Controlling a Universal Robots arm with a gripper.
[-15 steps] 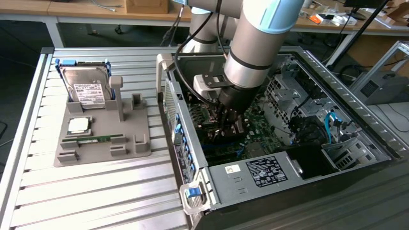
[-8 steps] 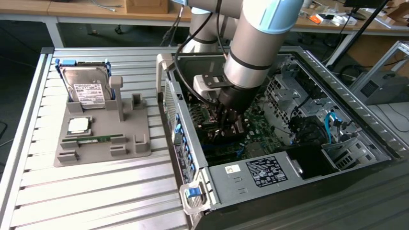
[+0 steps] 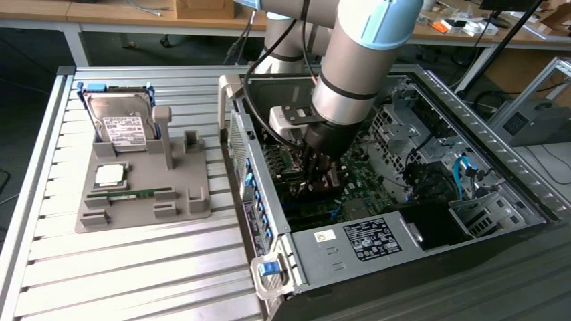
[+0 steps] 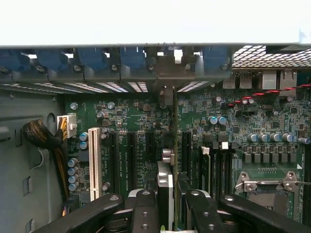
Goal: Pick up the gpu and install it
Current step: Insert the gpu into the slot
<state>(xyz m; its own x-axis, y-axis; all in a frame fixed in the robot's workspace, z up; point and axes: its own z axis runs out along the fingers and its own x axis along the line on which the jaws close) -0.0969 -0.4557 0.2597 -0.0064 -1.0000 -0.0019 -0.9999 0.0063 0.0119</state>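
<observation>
Gripper (image 4: 167, 206) clamped on upright gpu (image 4: 166, 160), edge-on above motherboard (image 4: 272, 160) slots

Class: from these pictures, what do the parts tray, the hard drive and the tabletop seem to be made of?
Tray: likely plastic, matte grey, moulded holders.
Hard drive: metal casing, silvery sheen, white paper label.
Tabletop: probably aluminium, pale satin ribbed slats.

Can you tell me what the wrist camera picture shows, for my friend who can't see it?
The robot's hand holds the gpu edge-on, upright over the slots of a green motherboard inside an open computer.
</observation>
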